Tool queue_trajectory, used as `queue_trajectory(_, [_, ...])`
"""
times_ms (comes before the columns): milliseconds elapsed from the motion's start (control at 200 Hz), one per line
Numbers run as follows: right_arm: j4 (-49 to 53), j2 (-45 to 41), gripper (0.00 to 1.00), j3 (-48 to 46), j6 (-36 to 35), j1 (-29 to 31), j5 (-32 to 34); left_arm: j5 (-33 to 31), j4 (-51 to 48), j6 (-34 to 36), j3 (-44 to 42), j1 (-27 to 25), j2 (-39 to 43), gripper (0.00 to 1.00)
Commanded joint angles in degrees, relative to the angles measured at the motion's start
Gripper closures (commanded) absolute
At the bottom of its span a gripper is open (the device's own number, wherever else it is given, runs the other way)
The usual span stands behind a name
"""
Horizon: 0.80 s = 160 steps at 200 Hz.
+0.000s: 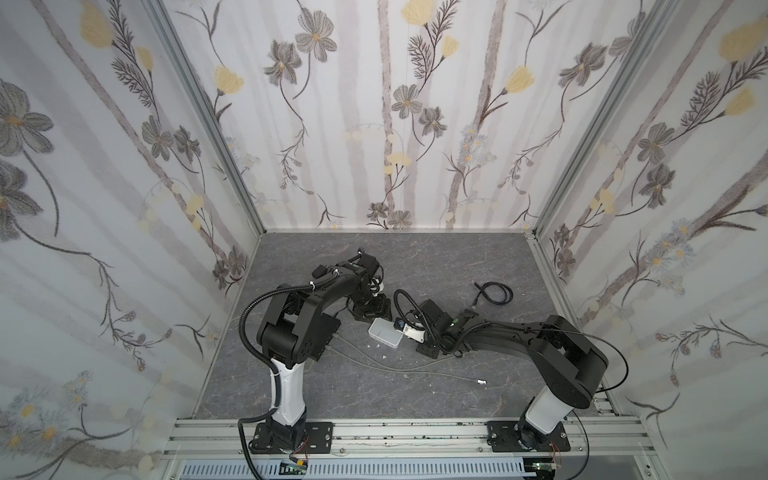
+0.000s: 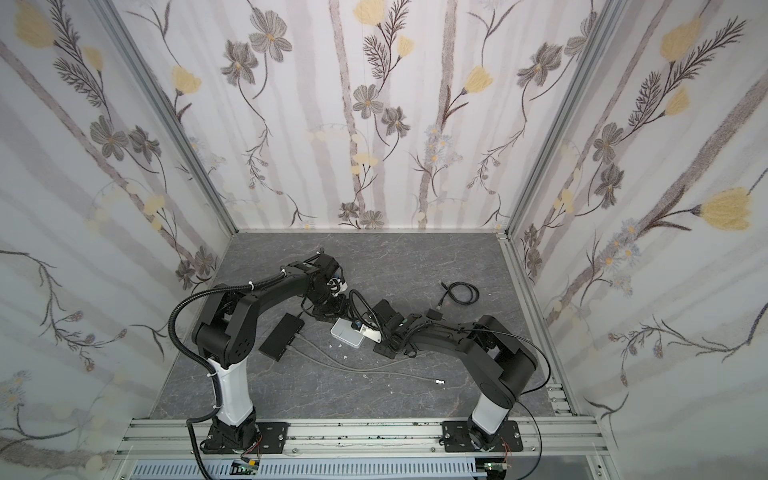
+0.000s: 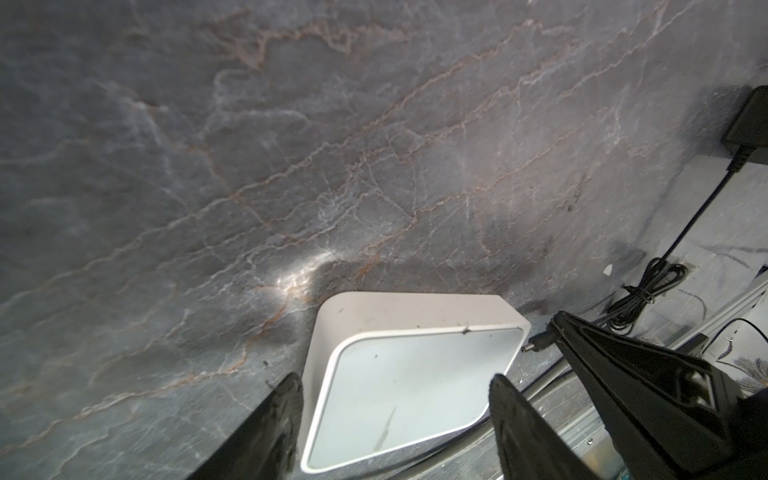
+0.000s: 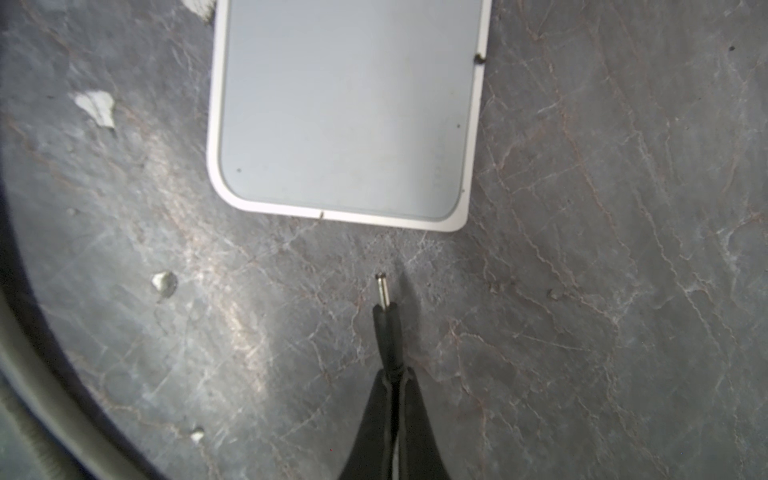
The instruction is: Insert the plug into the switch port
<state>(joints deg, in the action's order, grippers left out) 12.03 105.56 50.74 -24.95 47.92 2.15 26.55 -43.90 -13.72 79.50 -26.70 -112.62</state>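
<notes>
surface: grey marbled tabletop [image 1: 415, 266]
landmark: white switch [image 1: 385, 332]
beside it: white scraps [image 1: 384, 356], grey cables [image 1: 415, 368]
well apart: coiled black cable [image 1: 496, 293]

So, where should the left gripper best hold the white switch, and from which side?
Probably across its two short ends, coming from above: the switch lies flat, and the open left gripper already straddles it. That leaves free the two long sides.

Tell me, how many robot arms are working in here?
2. The left arm stands at near left, left tool open astride the white switch; the right arm stands at near right, right tool shut on the plug. None seems hidden.
</notes>
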Motion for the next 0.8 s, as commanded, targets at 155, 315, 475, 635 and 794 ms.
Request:
queue_trajectory(155, [-1.8, -1.3, 1.00, -0.7, 0.1, -1.8, 0.6, 0.1, -0.5, 0.1, 0.0, 0.0, -0.2, 0.28])
queue_trajectory(315, [-2.2, -1.5, 1.00, -1.4, 0.0, -1.9, 0.4, 0.0, -0.6, 0.0, 0.0, 0.0, -0.2, 0.28])
queue_trajectory(475, [-2.4, -1.4, 1.00, -1.7, 0.2, -1.8, 0.0, 0.0, -0.5, 0.1, 0.0, 0.0, -0.3, 0.28])
queue_trajectory(635, [-2.5, -1.5, 1.00, -1.8, 0.2, -1.8, 0.0, 0.0, -0.5, 0.1, 0.0, 0.0, -0.4, 0.28])
queue_trajectory(794, [-2.7, -1.4, 1.00, -1.9, 0.2, -1.8, 0.0, 0.0, -0.6, 0.1, 0.0, 0.0, -0.4, 0.28])
